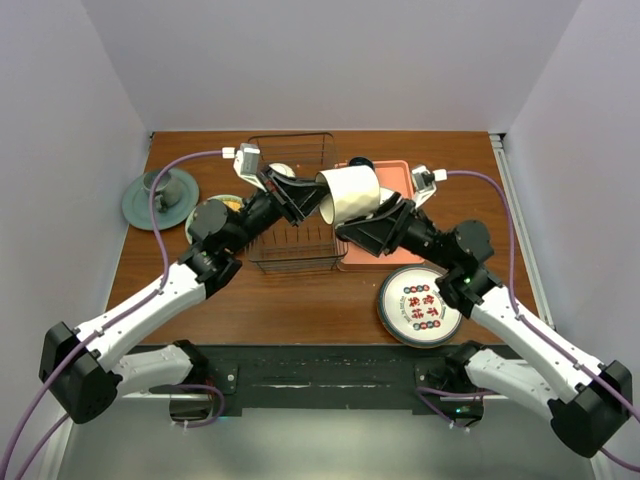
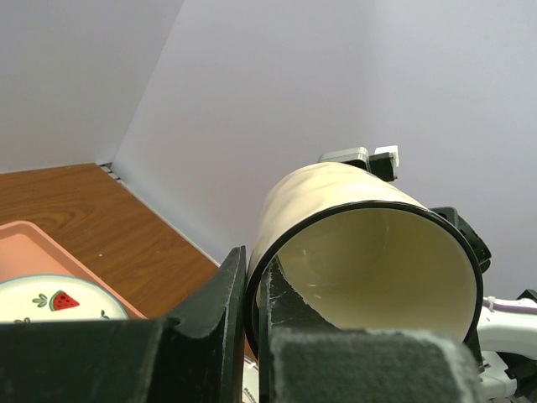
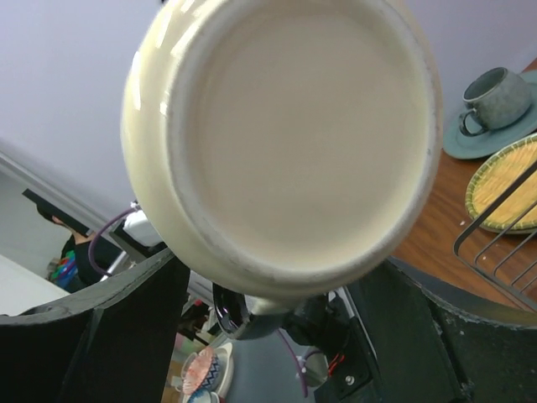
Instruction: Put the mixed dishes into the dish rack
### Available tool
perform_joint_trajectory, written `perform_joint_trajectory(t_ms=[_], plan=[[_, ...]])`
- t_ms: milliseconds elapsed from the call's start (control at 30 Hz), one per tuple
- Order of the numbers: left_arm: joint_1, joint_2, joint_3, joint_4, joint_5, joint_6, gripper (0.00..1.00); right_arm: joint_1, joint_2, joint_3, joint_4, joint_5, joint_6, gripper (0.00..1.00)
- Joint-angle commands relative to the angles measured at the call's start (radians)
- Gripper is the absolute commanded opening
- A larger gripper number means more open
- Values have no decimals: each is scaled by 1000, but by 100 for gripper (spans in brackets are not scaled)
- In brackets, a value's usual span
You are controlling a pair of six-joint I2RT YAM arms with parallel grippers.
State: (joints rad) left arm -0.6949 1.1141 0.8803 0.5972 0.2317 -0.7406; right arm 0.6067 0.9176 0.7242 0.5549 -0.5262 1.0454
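In the overhead view, a grey-green cup on its saucer is seen at the far left of the counter, at 9 o'clock from the dish rack. Between the saucer and the rack, a yellow textured plate is laid flat, largely hidden overhead by the left arm.

The left pincer is clenched on the cream mug. In the left wrist view, 1 finger is set inside the dark rim and 1 outside, with the wall nipped between them. The mug is held off the counter on its side above the rack's right edge, its mouth turned to 9 o'clock and its base to 3 o'clock.

The right pincer is found at 4 o'clock from the mug and is released. In the right wrist view its 2 fingers are spread wide, and the mug's pale base is seen above them, filling most of the frame. Whether a fingertip brushes the mug cannot be told.

A flat pink tray is placed just beside the rack at 3 o'clock, and a white plate with red watermelon is carried on it. At 5 o'clock from the rack, near the right arm, a dark teal-rimmed plate with a white patterned centre is laid on the counter.
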Motion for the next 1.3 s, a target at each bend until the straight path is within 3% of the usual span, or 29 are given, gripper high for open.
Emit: perform_joint_trajectory(t_ms=[0,133,233,267,333,367,433,500,633,733,833,1100,1267], plan=[[-2,-5,40,139,-6,-32,0,1,21,49,99,-32,4,79],[-3,1,34,139,-8,-36,0,2,46,46,160,-43,31,68],[-3,9,34,135,-3,-40,0,1,52,44,162,-43,38,43],[-2,7,34,131,-2,-40,0,1,50,44,160,-40,39,28],[-3,6,32,113,-3,-39,0,2,44,46,139,-32,35,15],[-2,4,32,105,-9,-36,0,2,41,49,125,-23,22,1],[-2,-3,31,79,-14,-29,0,2,37,57,91,-17,12,0],[-2,-11,26,58,-29,-20,9,2,35,60,80,-6,2,0],[-2,-49,16,-11,-63,-5,63,2,36,86,50,8,-13,0],[-2,-92,11,-103,-106,20,85,2,41,122,4,22,-36,0],[-2,-148,19,-242,-187,43,97,2,44,162,-67,63,-74,0],[-2,-247,71,-859,-607,72,100,1,125,302,-303,202,-220,0],[-2,-254,72,-1057,-761,93,100,7,274,417,-388,261,-363,0]])
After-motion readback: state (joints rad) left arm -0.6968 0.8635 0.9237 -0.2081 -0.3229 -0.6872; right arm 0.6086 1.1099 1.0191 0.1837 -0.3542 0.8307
